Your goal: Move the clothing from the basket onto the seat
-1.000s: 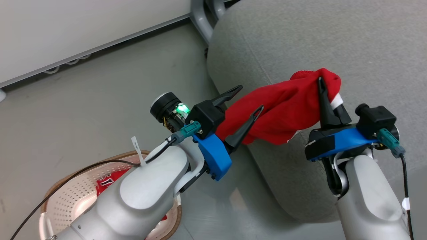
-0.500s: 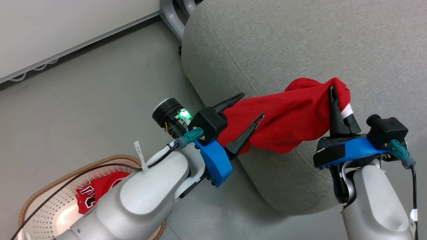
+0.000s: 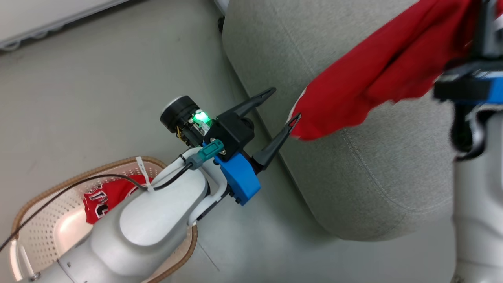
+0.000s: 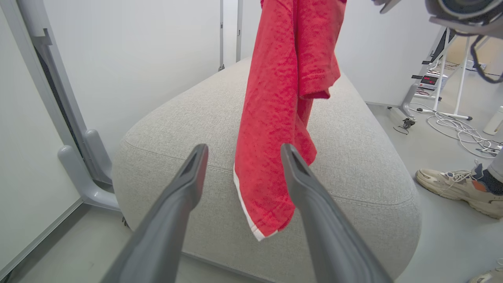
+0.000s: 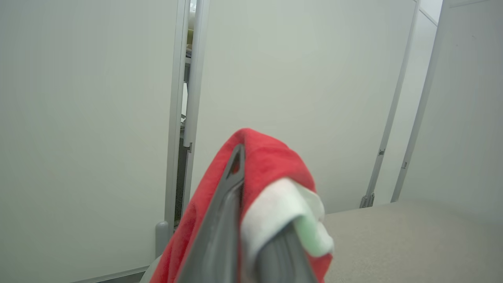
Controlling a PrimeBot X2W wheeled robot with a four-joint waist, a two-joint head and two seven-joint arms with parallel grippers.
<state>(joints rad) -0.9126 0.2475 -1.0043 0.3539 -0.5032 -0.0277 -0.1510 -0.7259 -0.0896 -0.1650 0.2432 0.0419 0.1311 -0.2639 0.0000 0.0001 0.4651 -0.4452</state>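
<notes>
Our right gripper (image 5: 259, 188), upper right, pinches the white-edged red garment (image 3: 353, 90) so it hangs above the seat (image 3: 373, 169) for lowering; our left gripper (image 3: 286, 103), centre, stands spread, empty.

The hanging garment (image 4: 275, 118) is red, white-edged; the seat (image 3: 365, 177) light grey; the basket (image 3: 47, 220), lower left, cream, perforated, brown-rimmed.

Red garment (image 3: 377, 74) above grey seat (image 3: 353, 165), splayed left gripper (image 3: 285, 103) alongside
</notes>
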